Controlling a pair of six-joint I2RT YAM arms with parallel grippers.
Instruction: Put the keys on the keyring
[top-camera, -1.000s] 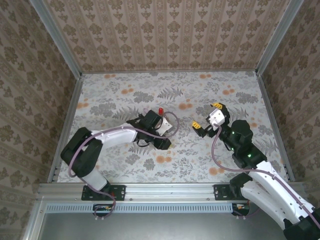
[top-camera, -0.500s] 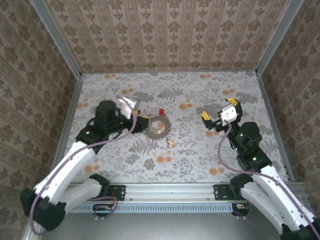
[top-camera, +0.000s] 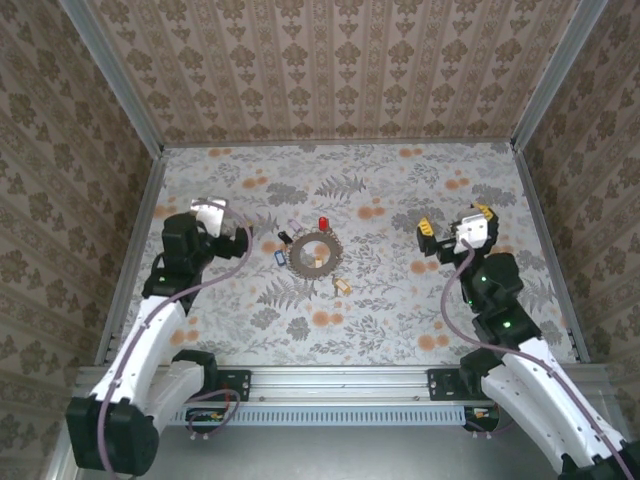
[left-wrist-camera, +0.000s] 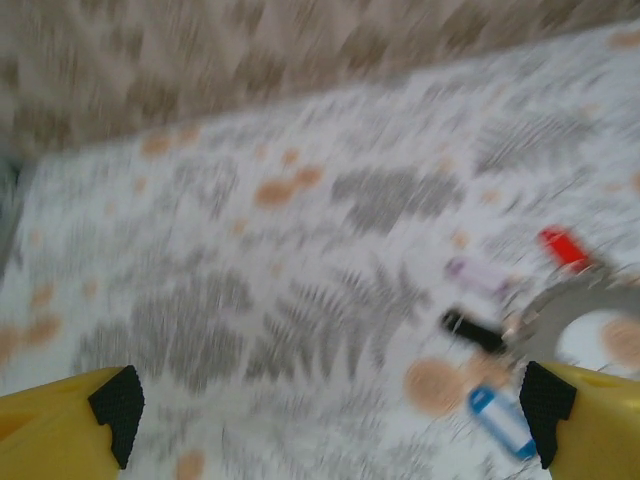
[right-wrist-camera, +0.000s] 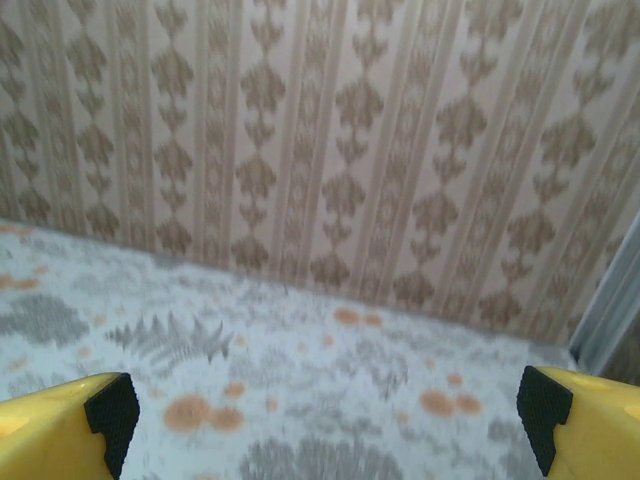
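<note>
While both arms' jaws hang wide apart and hold nothing, the keyring (top-camera: 314, 238) lies flat on the tabletop (top-camera: 400, 310) with small keys (top-camera: 281, 258) just beside it.

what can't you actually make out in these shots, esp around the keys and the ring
1. Top view: whether any of the keys is threaded on the keyring. They are too small to tell.
2. Left wrist view: the keyring's right side is cut off by the picture edge. Its lower part is covered by the left gripper's yellow finger.
3. Left wrist view: the keys' teeth and exact shapes are smeared by motion blur.
</note>
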